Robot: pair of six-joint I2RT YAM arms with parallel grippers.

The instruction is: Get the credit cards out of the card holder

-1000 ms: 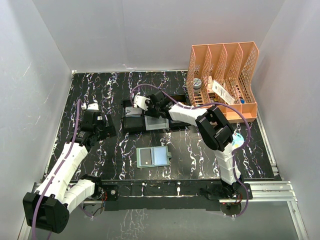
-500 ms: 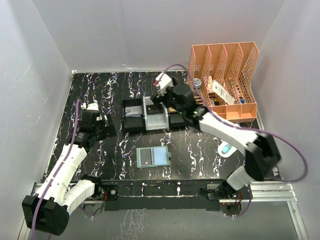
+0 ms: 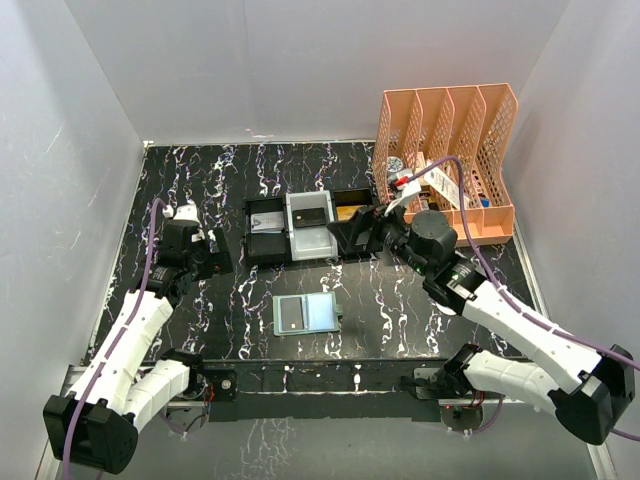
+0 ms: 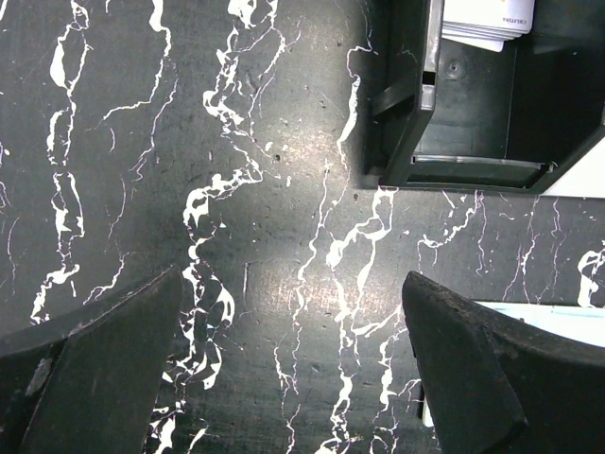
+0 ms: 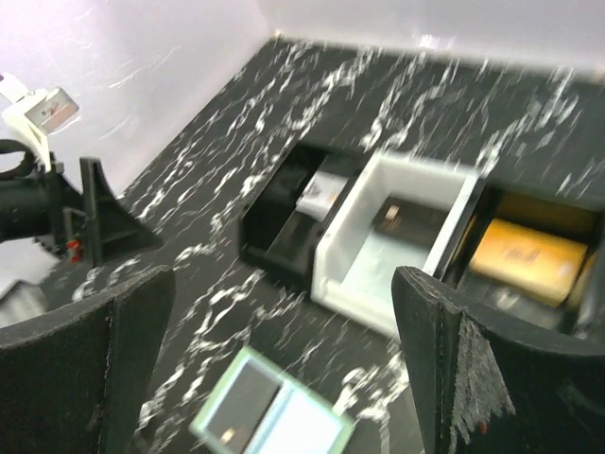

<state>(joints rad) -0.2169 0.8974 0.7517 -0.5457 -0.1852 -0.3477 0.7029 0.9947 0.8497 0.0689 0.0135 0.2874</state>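
The card holder (image 3: pixel 306 314) lies open on the table in front of the trays, also low in the right wrist view (image 5: pixel 274 423). A dark credit card (image 3: pixel 291 316) sits in its left half (image 5: pixel 239 407). Another dark credit card (image 3: pixel 311 214) lies in the white tray (image 3: pixel 310 243), seen again (image 5: pixel 405 217). My right gripper (image 3: pixel 352 238) hangs open and empty just right of that tray, above the table (image 5: pixel 284 322). My left gripper (image 3: pixel 218 256) is open and empty over bare table left of the trays (image 4: pixel 293 312).
A black tray (image 3: pixel 263 240) with white cards (image 4: pixel 487 19) stands left of the white tray. Another black tray holds a yellow card (image 5: pixel 525 251). An orange file rack (image 3: pixel 445 160) stands at the back right. White walls enclose the table.
My right gripper has opened fully and swung back to the right, away from over the white tray, where a dark card now lies uncovered. The left arm has stayed put.
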